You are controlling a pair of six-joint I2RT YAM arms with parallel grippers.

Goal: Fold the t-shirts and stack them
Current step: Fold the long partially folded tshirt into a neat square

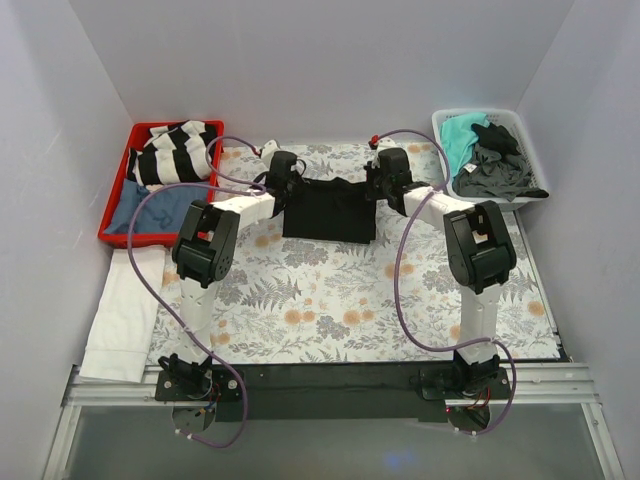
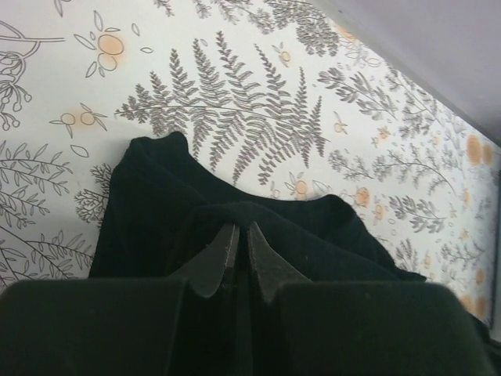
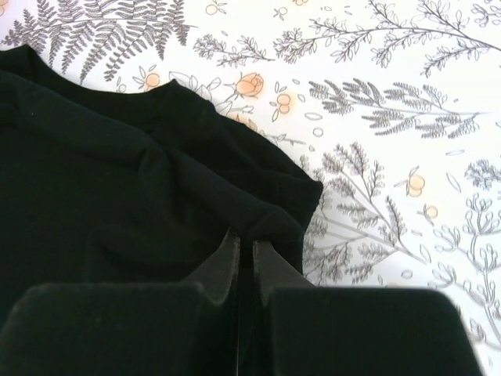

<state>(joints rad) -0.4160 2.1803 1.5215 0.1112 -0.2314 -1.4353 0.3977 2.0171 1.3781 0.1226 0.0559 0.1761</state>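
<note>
A plain black t-shirt (image 1: 330, 210) lies partly folded at the far middle of the floral table. My left gripper (image 1: 283, 172) is shut on its far left edge; in the left wrist view the closed tips (image 2: 240, 231) pinch a fold of the black cloth (image 2: 156, 211). My right gripper (image 1: 388, 172) is shut on the far right edge; its tips (image 3: 244, 239) pinch a bunched fold of the shirt (image 3: 102, 172). Both grippers hold the cloth close above the table. Teal and dark grey t-shirts (image 1: 490, 155) lie in a white basket at the back right.
A red tray (image 1: 115, 215) at the back left holds a black-and-white striped garment (image 1: 175, 152) and a blue one. A white folded cloth (image 1: 125, 310) lies along the left edge. The white basket (image 1: 448, 122) stands at the back right. Purple cables loop over both arms.
</note>
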